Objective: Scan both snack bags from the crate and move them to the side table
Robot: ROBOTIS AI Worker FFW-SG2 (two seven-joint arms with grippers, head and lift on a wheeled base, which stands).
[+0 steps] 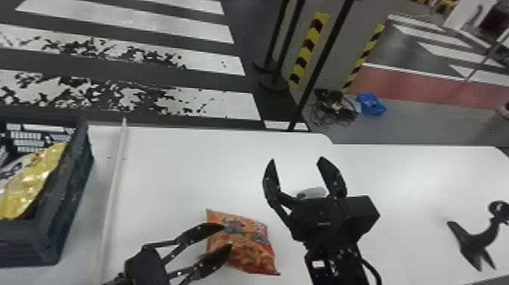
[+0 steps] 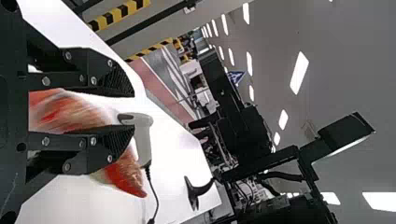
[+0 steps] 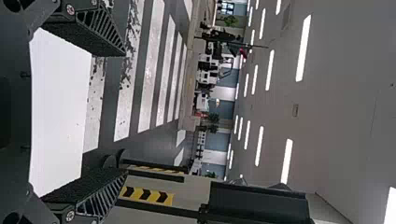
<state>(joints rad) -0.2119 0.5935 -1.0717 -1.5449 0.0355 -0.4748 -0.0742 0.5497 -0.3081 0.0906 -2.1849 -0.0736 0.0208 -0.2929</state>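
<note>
Bag (image 1: 252,252), orange, there at lower centre of the head view, looked light, slick and crushable, best squeezed gently across its plump middle, the left gripper (image 1: 227,236) half open over it, no firm hold evident, the right gripper (image 1: 297,160) gaping, empty!

Passage found over the table (image 1: 163,178) between crate (image 1: 74,193) and bag (image 1: 253,246), beyond the left gripper (image 1: 227,236). Obstructions rightward: right gripper (image 1: 297,160), scanner (image 1: 313,192) close by, stand (image 1: 478,242) farther.
</note>
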